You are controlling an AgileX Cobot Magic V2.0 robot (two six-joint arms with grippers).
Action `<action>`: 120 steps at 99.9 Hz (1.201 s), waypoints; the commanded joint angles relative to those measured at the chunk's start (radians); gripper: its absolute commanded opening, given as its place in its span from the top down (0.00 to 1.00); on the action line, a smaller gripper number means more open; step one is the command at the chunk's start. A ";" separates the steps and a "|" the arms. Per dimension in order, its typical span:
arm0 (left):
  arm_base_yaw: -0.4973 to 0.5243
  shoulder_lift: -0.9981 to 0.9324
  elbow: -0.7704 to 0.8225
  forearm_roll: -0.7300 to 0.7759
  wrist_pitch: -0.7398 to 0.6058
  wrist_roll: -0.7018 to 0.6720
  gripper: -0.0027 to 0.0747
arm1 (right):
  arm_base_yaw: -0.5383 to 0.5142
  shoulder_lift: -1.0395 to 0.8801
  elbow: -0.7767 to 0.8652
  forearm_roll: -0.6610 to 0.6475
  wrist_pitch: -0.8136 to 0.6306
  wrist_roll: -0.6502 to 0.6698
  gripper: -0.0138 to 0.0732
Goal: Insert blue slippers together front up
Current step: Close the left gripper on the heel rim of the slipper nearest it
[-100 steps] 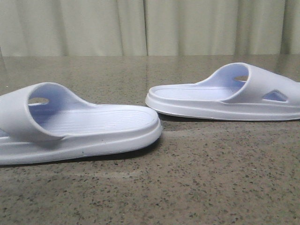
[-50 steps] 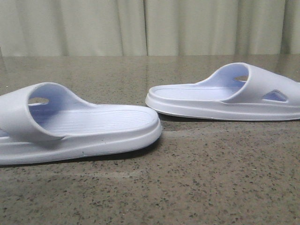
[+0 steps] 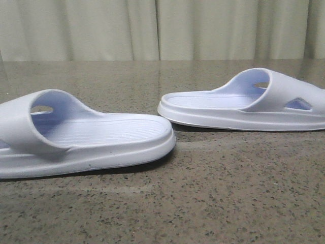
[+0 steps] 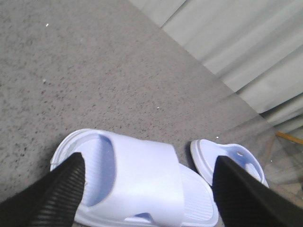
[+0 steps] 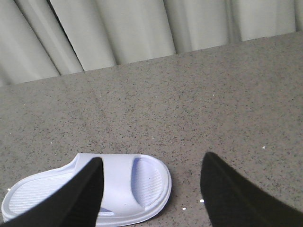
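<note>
Two pale blue slippers lie soles down on the speckled stone table, and no gripper shows in the front view. The left slipper [image 3: 96, 140] is near, its open end pointing right. The right slipper [image 3: 238, 104] lies farther back, strap on the right. In the left wrist view my left gripper [image 4: 149, 161] is open, its black fingers [image 4: 52, 198] straddling the left slipper's strap [image 4: 147, 182]; the other slipper [image 4: 232, 163] lies beyond. My right gripper [image 5: 152, 159] is open over the strap end of the right slipper [image 5: 125, 182], one finger [image 5: 85, 194] covering part of it.
The grey-brown speckled table [image 3: 218, 193] runs back to a pale pleated curtain [image 3: 162, 28]. A gap of bare table separates the two slippers. A thin orange strip [image 4: 289, 137] shows near the curtain in the left wrist view.
</note>
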 commanded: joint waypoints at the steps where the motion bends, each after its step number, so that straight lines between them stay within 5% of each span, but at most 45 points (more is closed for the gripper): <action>1: 0.001 0.035 -0.006 -0.005 -0.050 -0.069 0.32 | -0.001 0.014 -0.036 0.003 -0.085 -0.002 0.40; 120: 0.001 0.426 0.008 -0.137 -0.101 -0.067 0.32 | -0.001 0.014 -0.036 0.016 -0.090 -0.002 0.40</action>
